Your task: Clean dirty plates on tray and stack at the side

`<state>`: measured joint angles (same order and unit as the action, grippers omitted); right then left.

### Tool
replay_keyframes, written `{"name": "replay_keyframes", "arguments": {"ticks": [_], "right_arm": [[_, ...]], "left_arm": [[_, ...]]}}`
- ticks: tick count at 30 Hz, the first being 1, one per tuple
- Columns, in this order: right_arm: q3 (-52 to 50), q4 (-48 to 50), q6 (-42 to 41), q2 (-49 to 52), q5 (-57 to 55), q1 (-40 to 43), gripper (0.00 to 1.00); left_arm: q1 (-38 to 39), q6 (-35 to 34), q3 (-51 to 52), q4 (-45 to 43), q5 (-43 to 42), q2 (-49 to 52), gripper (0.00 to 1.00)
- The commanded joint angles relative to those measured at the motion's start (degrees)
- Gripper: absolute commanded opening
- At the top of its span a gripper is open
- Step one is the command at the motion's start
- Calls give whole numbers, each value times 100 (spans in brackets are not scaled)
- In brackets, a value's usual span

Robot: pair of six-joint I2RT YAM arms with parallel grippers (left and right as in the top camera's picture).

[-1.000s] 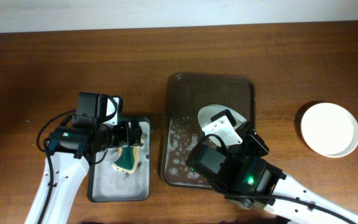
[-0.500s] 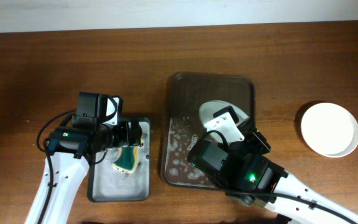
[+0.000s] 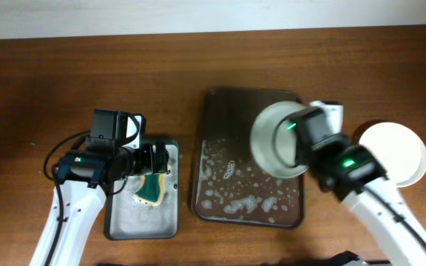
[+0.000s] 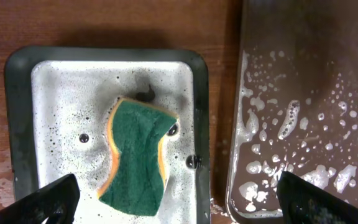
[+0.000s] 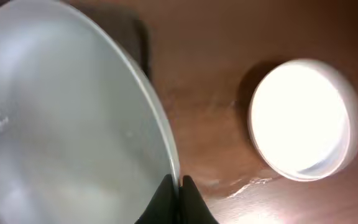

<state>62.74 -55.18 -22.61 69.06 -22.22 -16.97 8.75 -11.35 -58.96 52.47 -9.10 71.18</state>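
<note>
Right gripper (image 5: 178,186) clamps held plate (image 3: 272,140) by its rim over tray (image 3: 217,133); side plate (image 3: 401,157) sits just to its right. Left gripper (image 4: 179,200) gapes wide above sponge (image 4: 135,165).

You'll find the tray (image 3: 228,118) lying flat mid-tabletop, dark, its floor wet and speckled with suds (thickest toward the robot-side edge). The tilted plate (image 3: 278,139), white and glossy, hangs above the tray's right half, pinched at its rim by the right hand (image 5: 177,186). The second plate (image 3: 405,148), also white, sits flat near the tabletop's right edge.
</note>
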Motion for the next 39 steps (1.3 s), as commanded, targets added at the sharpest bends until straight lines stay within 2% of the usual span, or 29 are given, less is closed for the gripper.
{"name": "replay_keyframes", "arguments": {"ticks": [1, 4, 7, 9, 13, 15, 16, 17, 19, 21, 23, 25, 27, 29, 31, 33, 35, 39], "right_arm": [[216, 140, 398, 7, 2317, 2166, 4], [216, 354, 387, 337, 2940, 4131, 4], [216, 651, -50, 973, 2953, 5729, 4], [216, 761, -343, 1510, 2955, 6332, 4], [216, 879, -339, 2188, 2909, 6655, 4], [223, 872, -339, 2282, 2802, 6651, 66], [297, 809, -339, 2238, 2997, 6645, 74], [452, 726, -256, 2133, 3578, 6599, 76], [804, 446, 258, 1814, 4590, 6266, 75], [1051, -129, 949, 1401, 4664, 5595, 71], [1056, -789, 1550, 1049, 4529, 4540, 64], [973, -1419, 1639, 1058, 3665, 3161, 61], [706, -1412, 1497, 1161, 2918, 2302, 61], [275, -1056, 986, 1375, 1998, 1626, 61], [-116, -647, 966, 1593, 2006, 1386, 56], [-328, -391, 1043, 1755, 2188, 1370, 34], [-452, -313, 1486, 1910, 2787, 1360, 31], [-892, 168, 1486, 1967, 2815, 1360, 31]], "left_arm": [[-31, 33, -120, -15, -76, -48, 100], [-31, 33, -120, -15, -76, -48, 100], [-31, 33, -120, -15, -76, -48, 100], [-31, 33, -120, -15, -76, -48, 100], [-31, 33, -120, -15, -74, -48, 100], [-31, 33, -120, -15, -76, -48, 100], [-31, 33, -120, -15, -76, -48, 100], [-31, 33, -120, -15, -76, -48, 100], [-31, 33, -120, -15, -76, -48, 100], [-31, 33, -120, -15, -76, -48, 100], [-31, 33, -120, -15, -74, -48, 100], [-31, 33, -120, -15, -76, -48, 100], [-31, 33, -120, -15, -76, -48, 99], [-31, 33, -120, -15, -74, -48, 100], [-31, 33, -120, -15, -76, -48, 100], [-31, 33, -120, -15, -76, -48, 100], [-31, 33, -120, -15, -76, -48, 100], [-31, 33, -120, -15, -76, -48, 100]]}}
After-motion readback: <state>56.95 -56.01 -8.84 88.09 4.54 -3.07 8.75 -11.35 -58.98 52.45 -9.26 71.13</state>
